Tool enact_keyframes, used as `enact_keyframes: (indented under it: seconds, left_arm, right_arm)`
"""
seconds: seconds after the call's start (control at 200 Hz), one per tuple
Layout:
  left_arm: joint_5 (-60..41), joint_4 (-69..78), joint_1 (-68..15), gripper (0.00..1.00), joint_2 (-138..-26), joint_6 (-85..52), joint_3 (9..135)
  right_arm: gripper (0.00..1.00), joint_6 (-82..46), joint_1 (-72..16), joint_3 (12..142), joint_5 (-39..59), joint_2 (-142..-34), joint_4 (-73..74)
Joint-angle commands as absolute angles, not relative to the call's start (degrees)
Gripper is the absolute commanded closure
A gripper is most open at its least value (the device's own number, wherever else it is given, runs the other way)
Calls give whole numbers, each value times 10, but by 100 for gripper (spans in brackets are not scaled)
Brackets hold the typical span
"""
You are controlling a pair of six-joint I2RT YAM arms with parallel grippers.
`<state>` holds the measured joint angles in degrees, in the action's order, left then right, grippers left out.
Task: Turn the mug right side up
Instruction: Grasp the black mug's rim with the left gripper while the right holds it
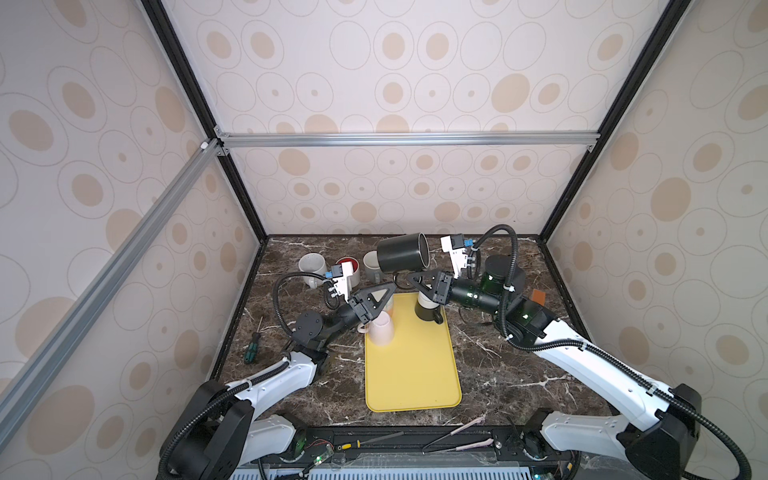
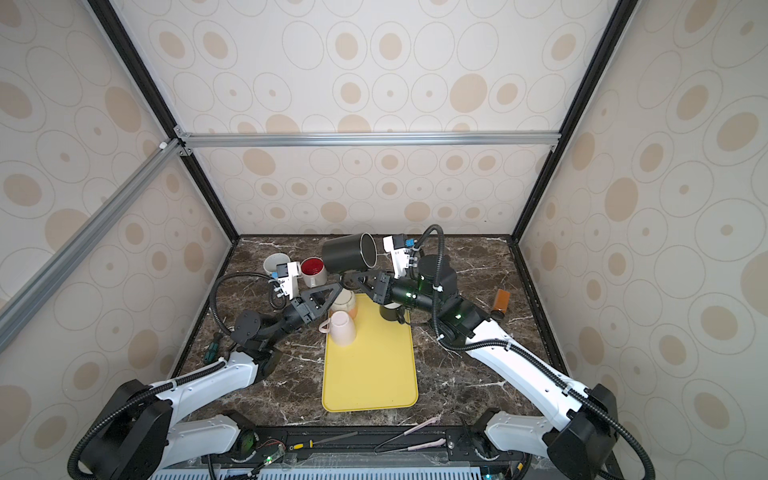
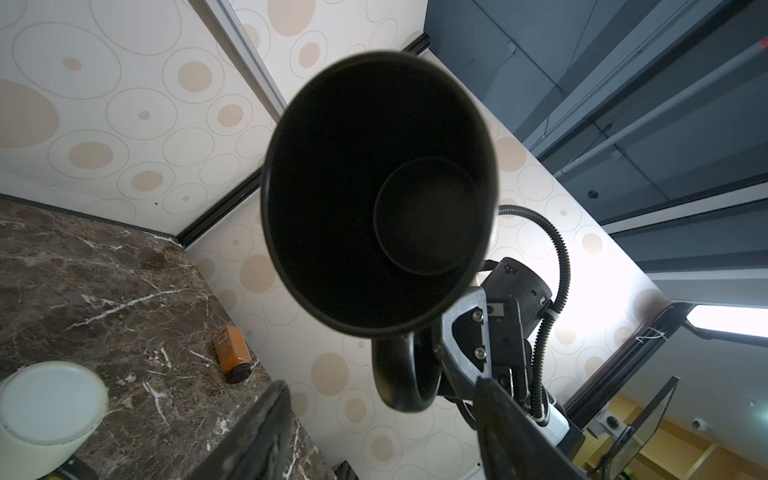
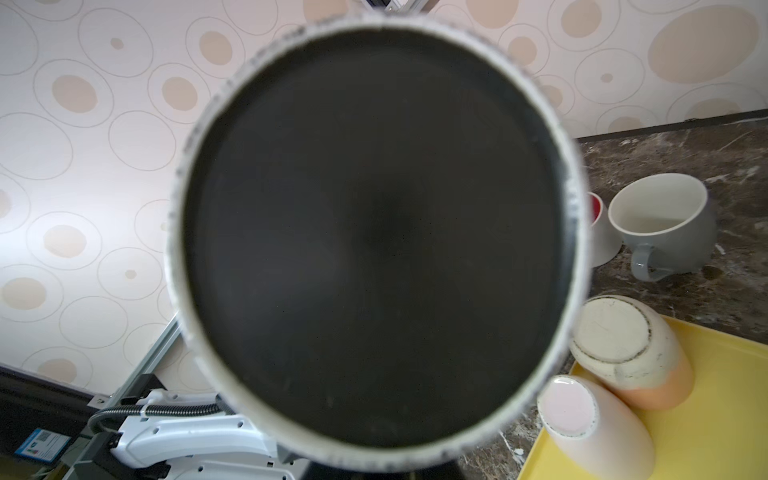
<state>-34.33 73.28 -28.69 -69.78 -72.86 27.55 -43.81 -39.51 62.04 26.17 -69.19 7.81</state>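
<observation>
Left wrist: black mug (image 3: 365, 195) mouth; right wrist: base.

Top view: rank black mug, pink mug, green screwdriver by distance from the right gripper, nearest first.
1. black mug: held aloft by its handle in the right gripper, just behind it.
2. pink mug: upside down at the left rear of the yellow tray, toward the front from the gripper.
3. green screwdriver: far left, off the tray.
</observation>
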Motion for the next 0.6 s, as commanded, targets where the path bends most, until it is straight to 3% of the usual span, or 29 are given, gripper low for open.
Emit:
enact_keyframes:
  seconds: [0.0, 0.085, 0.245, 0.595]
  left_arm:
    - [-355, 773, -285, 39, -710, -744, 305]
    - [-357, 779, -285, 52, -720, -749, 312]
    - [-361, 790, -285, 56, -733, -761, 320]
    - [-363, 790, -286, 77, -746, -767, 329]
  right_arm:
    - [100, -455, -394, 632, 296, -698, 175]
    - [100, -465, -394, 624, 306, -706, 189]
    - [100, -462, -394, 619, 310, -707, 197]
    - [100, -443, -394, 623, 317, -716, 175]
